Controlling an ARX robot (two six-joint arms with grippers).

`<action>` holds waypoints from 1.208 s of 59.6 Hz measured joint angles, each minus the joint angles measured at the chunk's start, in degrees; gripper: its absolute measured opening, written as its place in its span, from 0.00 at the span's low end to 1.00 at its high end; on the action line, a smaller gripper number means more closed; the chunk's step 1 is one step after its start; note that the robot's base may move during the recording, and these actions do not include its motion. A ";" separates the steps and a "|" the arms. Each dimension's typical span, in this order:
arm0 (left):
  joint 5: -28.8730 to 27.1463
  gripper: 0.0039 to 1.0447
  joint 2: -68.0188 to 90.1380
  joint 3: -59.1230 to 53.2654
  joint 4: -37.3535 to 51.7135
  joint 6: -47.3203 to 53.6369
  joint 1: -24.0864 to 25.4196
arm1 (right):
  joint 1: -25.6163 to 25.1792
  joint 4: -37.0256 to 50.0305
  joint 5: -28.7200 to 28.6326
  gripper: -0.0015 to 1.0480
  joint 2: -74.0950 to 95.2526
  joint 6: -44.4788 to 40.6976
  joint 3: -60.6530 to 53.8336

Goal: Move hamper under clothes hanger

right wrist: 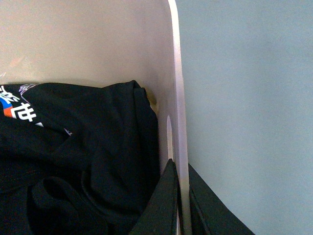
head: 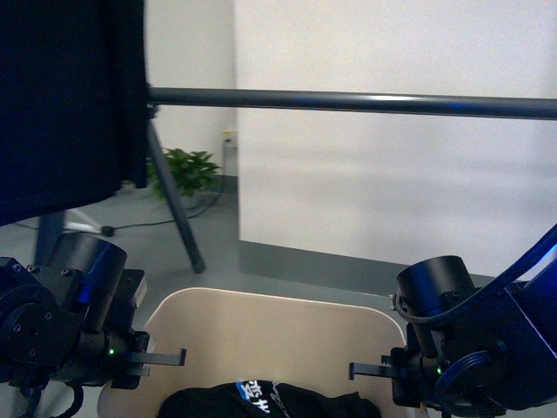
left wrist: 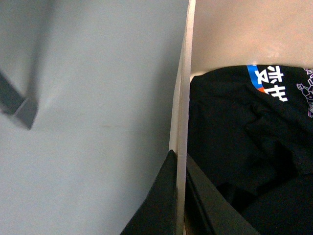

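Note:
The beige hamper (head: 270,335) sits low in the front view, between my arms, with black clothing (head: 270,402) inside. My left gripper (head: 164,357) is shut on its left rim (left wrist: 181,122), one finger outside and one inside. My right gripper (head: 370,370) is shut on the right rim (right wrist: 177,112) the same way. The clothes hanger's dark horizontal bar (head: 365,102) runs across the front view, above and beyond the hamper. One angled leg (head: 177,202) slants down at the left.
A dark cloth (head: 70,96) hangs at the upper left. A potted plant (head: 187,170) and a cable (head: 148,223) lie on the grey floor (head: 287,270) behind the leg. A white wall (head: 392,192) stands past the bar.

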 joint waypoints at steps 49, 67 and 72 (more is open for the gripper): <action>-0.28 0.04 0.00 0.00 0.00 0.00 -0.07 | 0.09 0.00 -0.04 0.03 -0.07 -0.31 -0.28; -0.15 0.04 0.00 0.00 0.00 0.00 0.07 | 0.22 0.00 0.15 0.03 -0.07 -0.20 -0.28; -0.02 0.04 0.00 0.00 0.00 0.00 -0.24 | -0.07 0.00 0.22 0.03 -0.07 -0.22 -0.28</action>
